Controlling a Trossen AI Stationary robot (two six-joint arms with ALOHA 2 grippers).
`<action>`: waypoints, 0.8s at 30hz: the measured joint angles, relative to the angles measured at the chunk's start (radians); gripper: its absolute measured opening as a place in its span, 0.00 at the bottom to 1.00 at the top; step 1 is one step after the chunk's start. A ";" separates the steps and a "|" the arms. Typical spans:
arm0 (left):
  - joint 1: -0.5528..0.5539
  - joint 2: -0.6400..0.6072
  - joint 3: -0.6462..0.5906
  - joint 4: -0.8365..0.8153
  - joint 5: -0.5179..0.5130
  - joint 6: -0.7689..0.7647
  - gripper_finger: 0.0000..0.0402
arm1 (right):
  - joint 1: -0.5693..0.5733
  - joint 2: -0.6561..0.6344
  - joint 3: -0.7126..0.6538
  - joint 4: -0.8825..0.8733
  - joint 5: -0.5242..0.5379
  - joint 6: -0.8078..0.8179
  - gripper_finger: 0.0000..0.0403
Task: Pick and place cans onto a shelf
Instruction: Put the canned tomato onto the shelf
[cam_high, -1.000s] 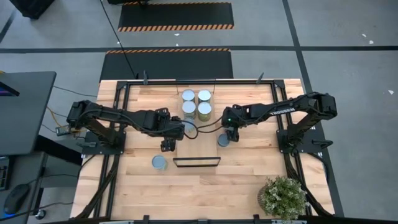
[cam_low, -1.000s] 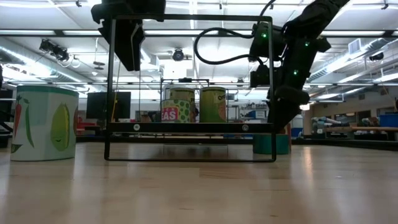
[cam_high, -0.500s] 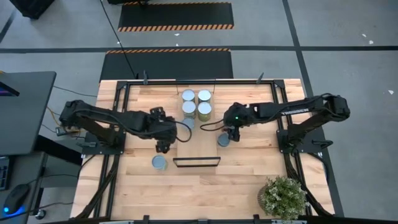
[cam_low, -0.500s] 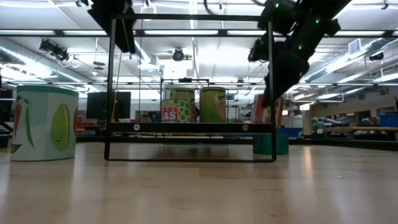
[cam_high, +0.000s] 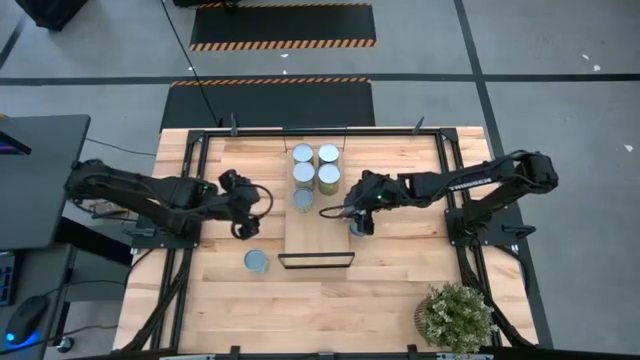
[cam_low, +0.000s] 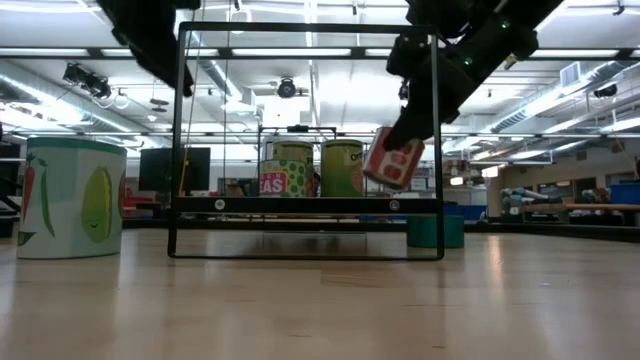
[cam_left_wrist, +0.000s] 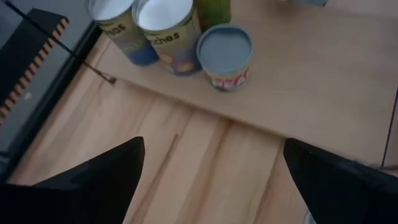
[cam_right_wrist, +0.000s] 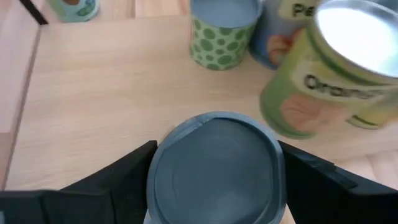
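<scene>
We find the right gripper fingers clamped on a tilted can, lifted above the shelf edge. The left gripper hangs over the bench, fingers wide and empty. Five cans stand on the shelf, two more cans on the bench.

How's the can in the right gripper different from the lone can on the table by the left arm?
The red-labelled can hangs tilted in the right gripper, lifted above the shelf. The lone can stands upright on the table, ungripped; its label shows pale with vegetables. Both have round silvery tops.

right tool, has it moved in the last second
Yes. The right tool, shut on a can, has lifted it off the table, toward the shelf.
</scene>
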 joint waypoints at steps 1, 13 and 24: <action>0.000 -0.017 -0.026 0.028 0.003 -0.011 0.97 | 0.003 0.010 0.000 0.017 0.004 0.001 0.76; -0.026 -0.101 -0.103 0.114 0.019 -0.065 0.97 | 0.016 0.159 0.138 0.006 0.062 -0.014 0.76; -0.053 -0.101 -0.104 0.128 0.011 -0.063 0.97 | 0.022 0.233 0.164 0.052 0.129 -0.049 0.80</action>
